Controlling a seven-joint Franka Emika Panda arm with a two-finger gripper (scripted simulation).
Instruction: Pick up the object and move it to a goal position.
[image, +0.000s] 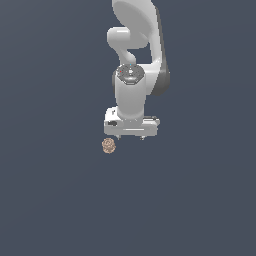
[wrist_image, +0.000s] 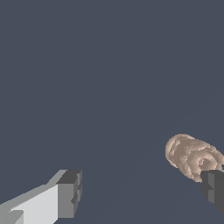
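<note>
The object (image: 109, 145) is a small tan-brown ridged lump on the dark grey floor, just off the exterior view's left of my white gripper (image: 130, 136). In the wrist view the object (wrist_image: 192, 155) sits close to one dark fingertip (wrist_image: 214, 186), which covers a small part of it. The other finger (wrist_image: 69, 194) stands far off across the gap. The gripper (wrist_image: 142, 192) is open and empty, and the object is not between the fingers. The fingers barely show under the hand in the exterior view.
The white arm (image: 137, 50) rises behind the gripper at the top of the exterior view. A plain dark grey surface (image: 60, 200) fills everything else in both views. No goal marker shows.
</note>
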